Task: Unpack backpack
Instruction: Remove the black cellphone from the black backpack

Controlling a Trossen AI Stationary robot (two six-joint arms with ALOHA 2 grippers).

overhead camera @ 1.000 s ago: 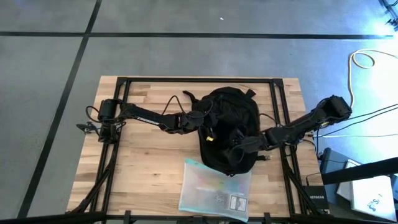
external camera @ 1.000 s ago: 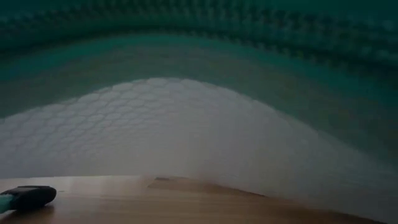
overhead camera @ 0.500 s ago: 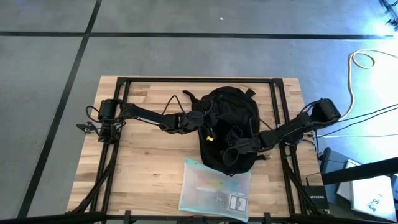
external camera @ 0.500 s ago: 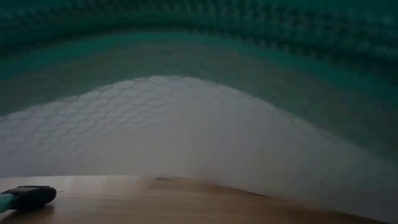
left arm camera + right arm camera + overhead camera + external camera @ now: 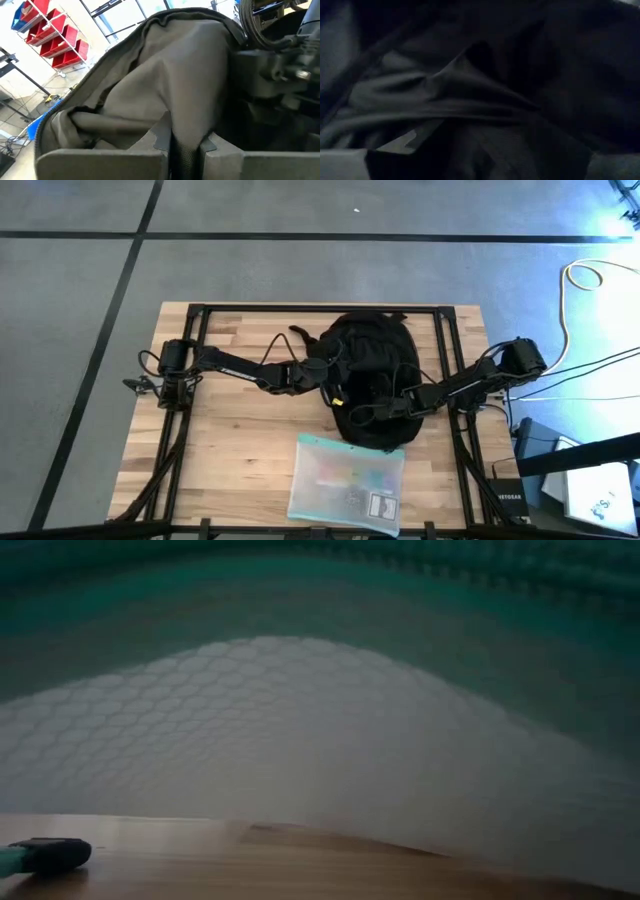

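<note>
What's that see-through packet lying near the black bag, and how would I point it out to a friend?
Start at the wooden table and find the black backpack in its middle, between the two arms. Just off the bag, toward the table's near edge, lies a flat zip pouch. It is the only pale, translucent thing there, teal-edged, with a small label in one corner.

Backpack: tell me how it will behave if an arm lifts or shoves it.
The backpack looks floppy: its fabric folds and bunches where the left gripper pinches it. Lifted by that fold, it would probably sag. Pushed, it would likely crumple rather than slide.
</note>
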